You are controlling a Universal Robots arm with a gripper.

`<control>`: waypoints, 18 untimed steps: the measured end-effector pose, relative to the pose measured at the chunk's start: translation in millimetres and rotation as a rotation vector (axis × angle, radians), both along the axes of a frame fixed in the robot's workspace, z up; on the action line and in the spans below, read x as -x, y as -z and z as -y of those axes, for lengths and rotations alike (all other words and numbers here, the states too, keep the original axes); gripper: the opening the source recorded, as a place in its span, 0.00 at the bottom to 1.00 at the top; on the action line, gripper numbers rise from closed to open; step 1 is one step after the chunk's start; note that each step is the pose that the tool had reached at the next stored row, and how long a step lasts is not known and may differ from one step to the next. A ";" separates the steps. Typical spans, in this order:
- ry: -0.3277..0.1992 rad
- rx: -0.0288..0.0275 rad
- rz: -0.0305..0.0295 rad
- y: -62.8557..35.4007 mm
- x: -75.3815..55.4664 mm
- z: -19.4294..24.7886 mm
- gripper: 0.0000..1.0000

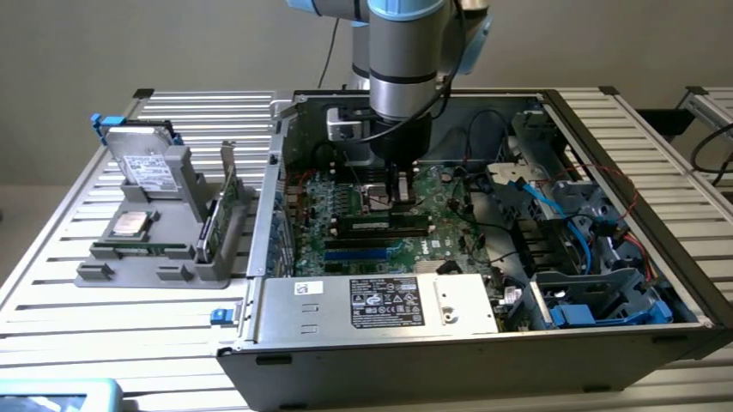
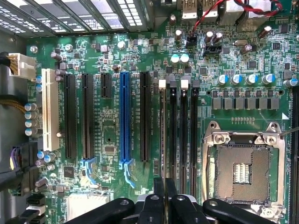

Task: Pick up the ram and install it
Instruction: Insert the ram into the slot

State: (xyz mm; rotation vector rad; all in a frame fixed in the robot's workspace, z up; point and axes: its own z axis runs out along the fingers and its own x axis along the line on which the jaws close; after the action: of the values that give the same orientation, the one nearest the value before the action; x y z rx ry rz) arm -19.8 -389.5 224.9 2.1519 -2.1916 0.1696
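Gripper (image 2: 164, 186) fingers pressed together (contact unclear), tips right over the ram (image 1: 384, 225) lying along a DIMM slot (image 2: 194, 135).

The claw (image 2: 164, 184) is matt black and looks like plastic. Under it lies a glossy green circuit board (image 2: 112, 130) with smooth black slots (image 2: 145, 116) and a blue slot (image 2: 124, 116), all plastic. Beside the claw, a socket frame (image 2: 243, 140) is bright bare metal. The case (image 1: 458, 365) around it is dull grey sheet metal.

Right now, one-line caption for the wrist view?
Shut pincer poised over motherboard memory slots, empty CPU socket alongside.
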 end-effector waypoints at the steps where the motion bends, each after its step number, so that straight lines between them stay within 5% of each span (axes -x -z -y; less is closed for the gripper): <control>1: 0.000 0.0000 0.0001 0.0 0.0 -0.1 0.13; 7: 0.000 -0.0002 0.0004 0.1 0.0 -0.4 0.13; 11: -0.001 0.0001 0.0004 0.1 0.0 -0.4 0.27; 18: -0.001 0.0002 -0.0001 -3.0 -8.4 -0.2 0.27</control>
State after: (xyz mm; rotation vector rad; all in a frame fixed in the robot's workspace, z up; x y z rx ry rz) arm -11.4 -389.3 227.9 2.1530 -2.1903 0.1697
